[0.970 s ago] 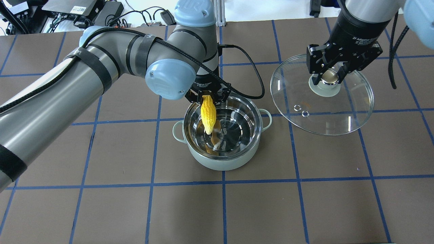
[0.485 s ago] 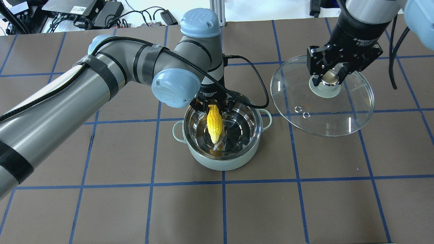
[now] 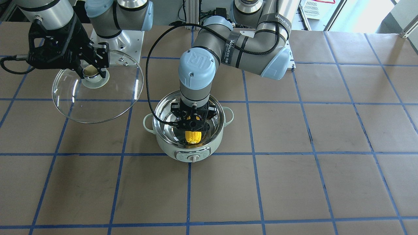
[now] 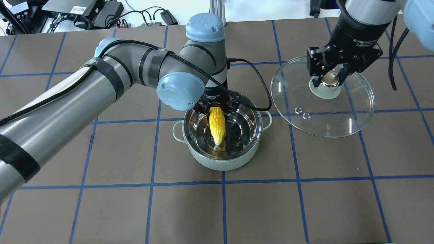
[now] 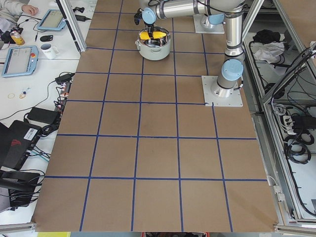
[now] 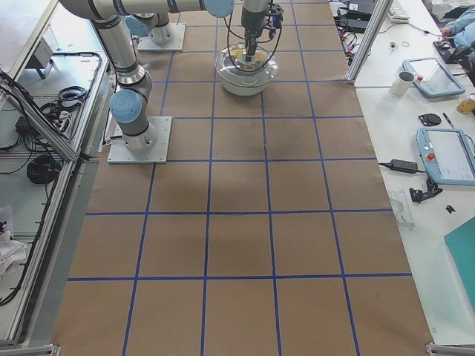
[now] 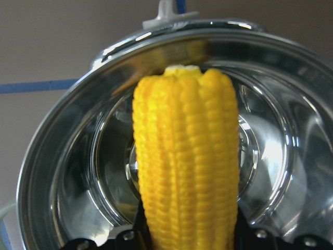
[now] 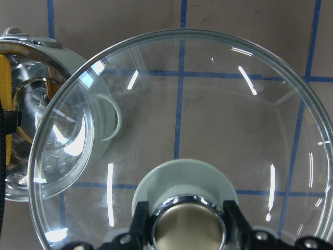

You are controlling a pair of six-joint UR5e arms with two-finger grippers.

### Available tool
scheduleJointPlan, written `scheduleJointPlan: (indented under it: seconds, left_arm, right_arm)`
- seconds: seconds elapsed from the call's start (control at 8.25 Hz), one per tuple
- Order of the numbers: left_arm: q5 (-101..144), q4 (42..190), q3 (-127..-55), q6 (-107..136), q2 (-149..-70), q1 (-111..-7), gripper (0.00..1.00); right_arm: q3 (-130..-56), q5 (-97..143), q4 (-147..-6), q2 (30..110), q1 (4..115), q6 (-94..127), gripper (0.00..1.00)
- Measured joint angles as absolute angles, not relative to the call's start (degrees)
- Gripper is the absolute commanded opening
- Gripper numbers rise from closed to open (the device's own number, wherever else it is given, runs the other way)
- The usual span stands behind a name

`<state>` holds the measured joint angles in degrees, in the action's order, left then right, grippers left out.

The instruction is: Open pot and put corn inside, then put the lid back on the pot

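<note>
Brown table (image 4: 101, 210) marked into big squares with blue tape (image 4: 223, 210). White side benches (image 5: 29, 84) are cluttered with tablets (image 5: 19, 60), a mug (image 5: 49, 50) and loose cables (image 5: 59, 91). Aluminium posts (image 6: 369, 37) at the edges, and it's pretty bright overall.

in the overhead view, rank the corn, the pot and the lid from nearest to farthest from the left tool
1. corn: clamped in the left tool, hanging down into the pot.
2. pot: directly beneath that tool, open.
3. lid: off to the view's right, beside the pot, its knob gripped by the right tool.
</note>
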<state>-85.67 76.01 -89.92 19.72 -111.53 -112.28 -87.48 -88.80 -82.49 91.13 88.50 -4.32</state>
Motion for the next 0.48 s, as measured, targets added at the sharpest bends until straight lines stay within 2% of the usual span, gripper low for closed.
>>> scheduleJointPlan:
  seconds: [0.48]
  left_arm:
    - [-86.0,76.8,-89.4,21.8,-110.2,-112.0,1.00]
  right_arm:
    - [-87.6,-88.7,-82.4,91.1,88.6,-4.1,0.00]
